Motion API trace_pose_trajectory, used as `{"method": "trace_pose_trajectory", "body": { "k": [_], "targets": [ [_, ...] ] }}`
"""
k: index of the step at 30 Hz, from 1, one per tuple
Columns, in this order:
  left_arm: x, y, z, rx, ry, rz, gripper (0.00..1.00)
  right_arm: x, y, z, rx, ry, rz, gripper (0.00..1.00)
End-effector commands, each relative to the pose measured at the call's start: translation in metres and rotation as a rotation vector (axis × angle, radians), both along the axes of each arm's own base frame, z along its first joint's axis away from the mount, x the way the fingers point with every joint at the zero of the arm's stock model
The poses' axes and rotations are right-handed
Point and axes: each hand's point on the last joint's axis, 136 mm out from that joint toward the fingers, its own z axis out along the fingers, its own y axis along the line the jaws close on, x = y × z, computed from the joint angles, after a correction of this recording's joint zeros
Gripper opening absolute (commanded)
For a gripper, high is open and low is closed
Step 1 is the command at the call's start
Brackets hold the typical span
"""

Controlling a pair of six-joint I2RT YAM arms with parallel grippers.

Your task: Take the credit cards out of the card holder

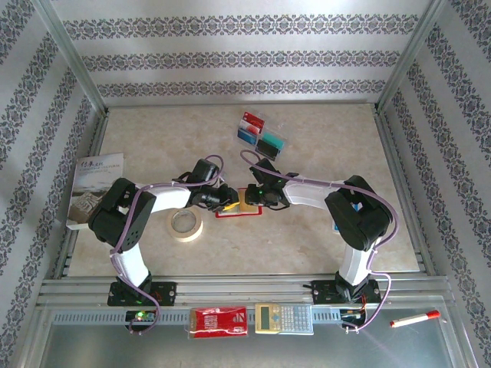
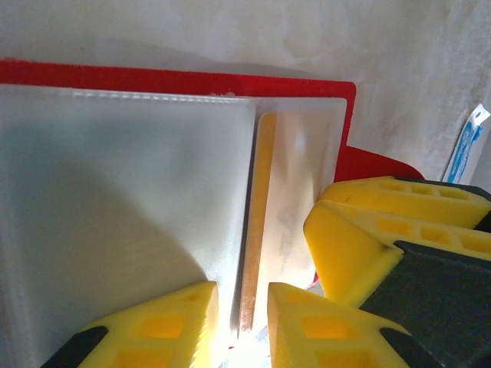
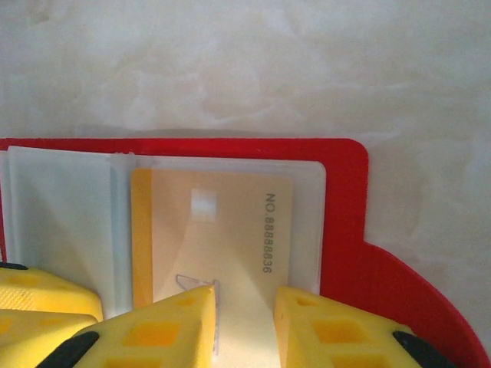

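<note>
The red card holder (image 1: 230, 212) lies open at mid-table with both grippers low over it. Its greyish clear pockets (image 2: 123, 199) face up. A yellow-orange card (image 3: 211, 230) printed "NO. 8888836" sits inside the right-hand pocket, and its orange stripe (image 2: 259, 207) is visible through the film. My right gripper (image 3: 244, 326) straddles the card's near edge with a narrow gap. My left gripper (image 2: 242, 326) straddles the pocket seam, slightly apart, right beside the right fingers (image 2: 360, 245). Red-with-white (image 1: 252, 121), blue (image 1: 246, 136) and teal-and-black (image 1: 271, 143) cards lie at the back.
A tape roll (image 1: 185, 224) lies just left of the holder. A booklet (image 1: 93, 190) rests at the left edge. On the front rail sit a red packet (image 1: 218, 322), a calculator (image 1: 283, 317) and a red-capped marker (image 1: 414, 318).
</note>
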Motion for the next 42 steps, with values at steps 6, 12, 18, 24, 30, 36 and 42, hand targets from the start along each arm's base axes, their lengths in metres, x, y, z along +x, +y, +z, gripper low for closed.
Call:
{"method": "trace_pose_trajectory", "body": {
  "k": [6, 12, 18, 24, 30, 36, 42],
  "targets": [
    [-0.002, -0.002, -0.009, 0.034, 0.001, -0.026, 0.23, -0.013, 0.009, -0.017, 0.058, 0.093, 0.023, 0.3],
    [-0.001, -0.003, -0.007, 0.027, -0.003, -0.028, 0.2, -0.013, 0.007, -0.018, 0.072, 0.101, 0.016, 0.29],
    [0.001, -0.005, 0.0, 0.011, -0.012, -0.028, 0.17, -0.014, 0.005, -0.02, 0.064, 0.103, 0.012, 0.29],
    [0.001, -0.012, 0.01, -0.04, -0.022, -0.035, 0.16, -0.013, 0.006, -0.018, 0.068, 0.1, 0.017, 0.28],
    [0.0, -0.01, 0.01, -0.027, -0.022, -0.038, 0.14, -0.012, 0.004, -0.018, 0.06, 0.096, 0.006, 0.28],
    [-0.001, -0.007, 0.013, -0.011, -0.027, -0.04, 0.14, -0.012, -0.001, -0.02, 0.036, 0.091, -0.006, 0.28],
    [-0.002, -0.004, 0.016, -0.004, -0.04, -0.04, 0.13, -0.011, -0.003, -0.021, 0.026, 0.09, -0.017, 0.27]
  ]
}}
